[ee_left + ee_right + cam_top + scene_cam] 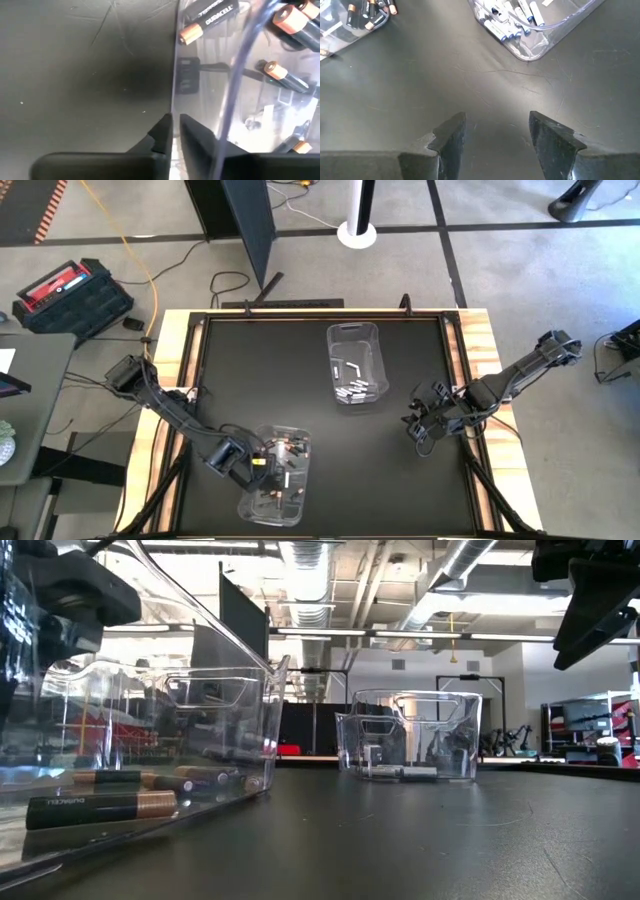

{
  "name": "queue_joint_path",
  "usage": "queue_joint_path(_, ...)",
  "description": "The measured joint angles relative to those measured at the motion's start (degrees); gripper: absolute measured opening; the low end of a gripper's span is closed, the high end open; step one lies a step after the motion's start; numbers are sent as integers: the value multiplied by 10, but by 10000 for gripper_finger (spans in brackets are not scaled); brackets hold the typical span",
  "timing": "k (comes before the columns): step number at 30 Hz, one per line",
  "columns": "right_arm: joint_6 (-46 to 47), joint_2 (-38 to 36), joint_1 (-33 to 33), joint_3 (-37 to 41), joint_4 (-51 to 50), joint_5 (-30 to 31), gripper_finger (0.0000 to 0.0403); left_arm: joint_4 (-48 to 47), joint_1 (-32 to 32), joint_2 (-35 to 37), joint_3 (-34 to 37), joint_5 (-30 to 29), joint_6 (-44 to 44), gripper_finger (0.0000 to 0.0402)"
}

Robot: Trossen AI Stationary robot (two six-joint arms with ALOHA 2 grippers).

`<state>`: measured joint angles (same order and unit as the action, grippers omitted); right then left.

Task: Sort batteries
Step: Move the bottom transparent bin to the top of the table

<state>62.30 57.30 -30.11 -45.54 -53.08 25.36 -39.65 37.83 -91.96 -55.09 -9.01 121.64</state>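
Two clear bins stand on the black mat. The near bin (277, 477) holds dark batteries with copper ends (207, 15), which lie on its floor. The far bin (357, 363) holds white batteries (512, 22). My left gripper (258, 463) is at the near bin's left wall, its fingers closed on that wall. My right gripper (418, 430) hangs open above bare mat, right of the far bin, with nothing between its fingers (495, 132). My left gripper pinches the near bin's left wall (174, 100) between its two fingers (160, 135), one finger outside the bin and one inside. The fingers come from above, pointing steeply down. The bin's bottom is on the mat.
Bare black mat (380, 470) stretches between the two bins and in front of my right gripper. Wooden table edges (170, 340) frame the mat. A red and black case (70, 295) lies on the floor beyond the table's left far corner.
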Motion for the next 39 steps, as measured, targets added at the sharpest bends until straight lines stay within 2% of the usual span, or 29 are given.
queue_joint_path(5, 0, 0, 0, 0, 0, 0, 234, 5, -6, 0, 0, 1, -4, 5)
queue_joint_path(28, -13, 0, 0, 0, 0, 3, 234, 43, -8, 8, -2, 0, 18, 1)
queue_joint_path(39, -24, 0, 0, 0, 0, 3, 234, -66, -44, 93, -3, -10, 21, 1)
